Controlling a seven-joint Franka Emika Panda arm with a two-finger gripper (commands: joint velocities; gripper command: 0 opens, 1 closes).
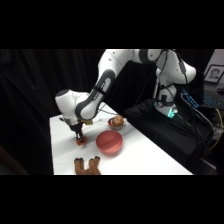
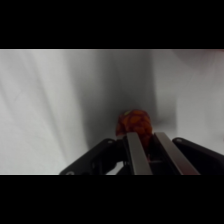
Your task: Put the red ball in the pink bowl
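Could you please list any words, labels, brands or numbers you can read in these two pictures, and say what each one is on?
None can be read.
The framed sheet at the side view's upper right edge bears dark marks, too blurred to read.
The gripper, the red ball, the pink bowl and the white table show no lettering in either view.

arm: reaches in from the upper right, elbow bent, wrist pointing straight down
gripper (image 1: 79, 139): low at the table, fingers (image 2: 135, 150) close together

Red ball near — bare table (image 1: 145, 157) beyond
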